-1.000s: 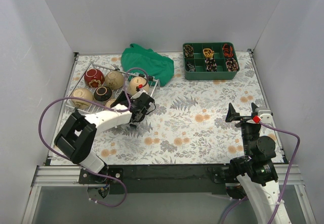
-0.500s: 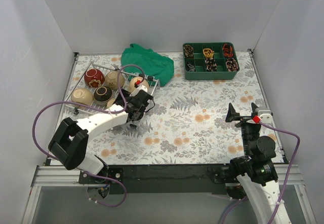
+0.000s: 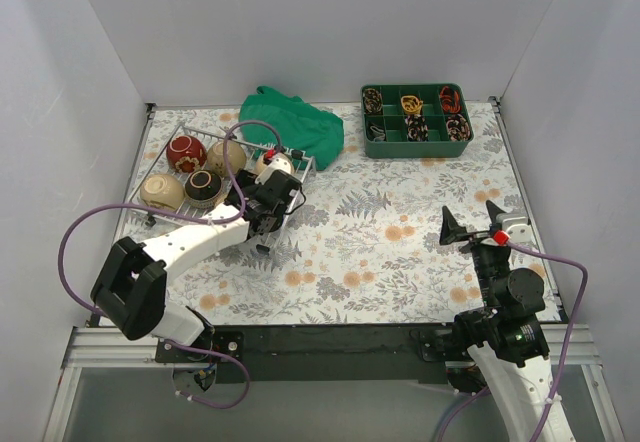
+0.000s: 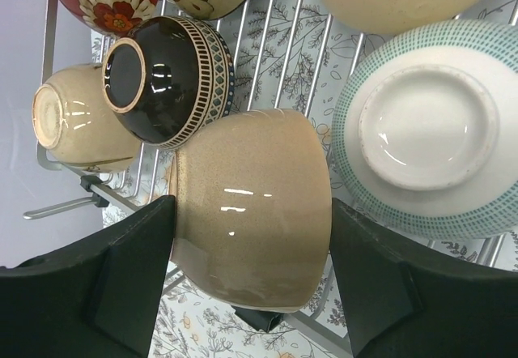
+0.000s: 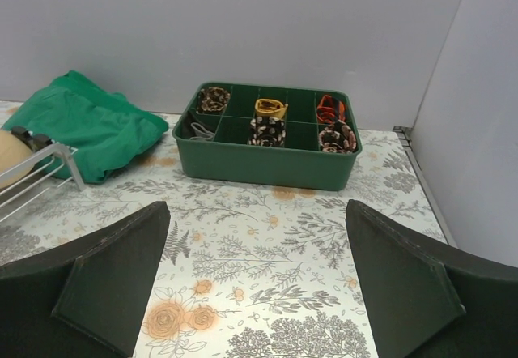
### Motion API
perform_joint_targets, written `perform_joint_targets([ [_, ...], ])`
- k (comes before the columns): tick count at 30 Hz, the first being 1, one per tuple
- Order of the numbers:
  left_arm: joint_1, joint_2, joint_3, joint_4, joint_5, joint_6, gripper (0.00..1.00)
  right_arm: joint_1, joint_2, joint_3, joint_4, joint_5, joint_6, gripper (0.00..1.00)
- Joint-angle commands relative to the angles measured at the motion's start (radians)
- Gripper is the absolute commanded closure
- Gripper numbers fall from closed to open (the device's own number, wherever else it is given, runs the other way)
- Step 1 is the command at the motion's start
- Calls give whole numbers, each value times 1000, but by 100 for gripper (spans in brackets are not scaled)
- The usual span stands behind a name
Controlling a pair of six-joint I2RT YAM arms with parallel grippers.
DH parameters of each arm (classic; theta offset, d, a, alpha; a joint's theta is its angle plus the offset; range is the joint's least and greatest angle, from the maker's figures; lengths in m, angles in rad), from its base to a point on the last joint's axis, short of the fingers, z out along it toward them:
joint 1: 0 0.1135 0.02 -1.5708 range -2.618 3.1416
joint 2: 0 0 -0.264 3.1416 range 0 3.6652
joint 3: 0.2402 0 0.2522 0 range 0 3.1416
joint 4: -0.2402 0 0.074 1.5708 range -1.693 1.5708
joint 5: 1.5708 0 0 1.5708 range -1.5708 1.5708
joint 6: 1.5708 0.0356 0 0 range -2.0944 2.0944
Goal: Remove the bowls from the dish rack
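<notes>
The wire dish rack stands at the far left and holds several bowls: a red one, beige ones and a dark one. My left gripper is at the rack's near right corner. In the left wrist view the gripper is shut on a tan bowl lifted just off the rack wires, a finger touching each side. Beside it lie the dark bowl and a pale green-patterned bowl. My right gripper is open and empty at the near right.
A crumpled green cloth lies just behind the rack's right end. A green compartment tray of small items stands at the far right, and shows ahead in the right wrist view. White walls enclose the table on three sides.
My left gripper has risen slightly at the rack's near right corner, with the tan bowl. The right gripper has shifted slightly.
</notes>
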Motion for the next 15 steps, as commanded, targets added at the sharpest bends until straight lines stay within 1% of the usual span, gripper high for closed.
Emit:
perform_joint_targets([
  [1,21,-54,69,23,-51,-13,100,6,-131,15,36,-120,-13,1],
  [3,31,-54,81,21,-39,-13,100,6,-95,32,34,-197,-11,2],
  [5,46,-53,102,12,-31,-19,100,4,-61,58,36,-229,2,1],
  [6,55,-53,111,4,-26,-27,100,4,-20,69,36,-286,15,2],
  [7,60,-53,118,-5,-25,-27,100,6,0,84,7,-306,21,1],
  [9,73,-54,138,-7,-19,-25,100,4,89,122,-9,-364,56,1],
  [11,86,-54,156,-14,-8,-30,100,4,141,138,-12,-400,99,1],
  [15,118,-57,197,-23,35,-62,100,4,305,176,10,-513,182,1],
])
